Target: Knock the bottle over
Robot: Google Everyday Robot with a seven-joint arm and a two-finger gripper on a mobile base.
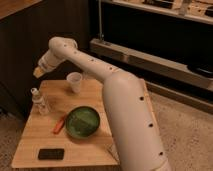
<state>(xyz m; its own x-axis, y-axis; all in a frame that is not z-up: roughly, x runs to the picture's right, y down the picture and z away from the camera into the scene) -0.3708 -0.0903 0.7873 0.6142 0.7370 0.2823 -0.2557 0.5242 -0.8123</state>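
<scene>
Closed gripper (38,72) hangs upper left, above the upright bottle (38,101); cup (74,82) and green bowl (82,121) seemingly empty.

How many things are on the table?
6: bottle standing at the left edge, cup at the back, green bowl in the middle, orange thing beside the bowl, black phone in front, greyish cloth-like thing at the front right. The arm may hide more. Gripper hovers above the bottle.
</scene>
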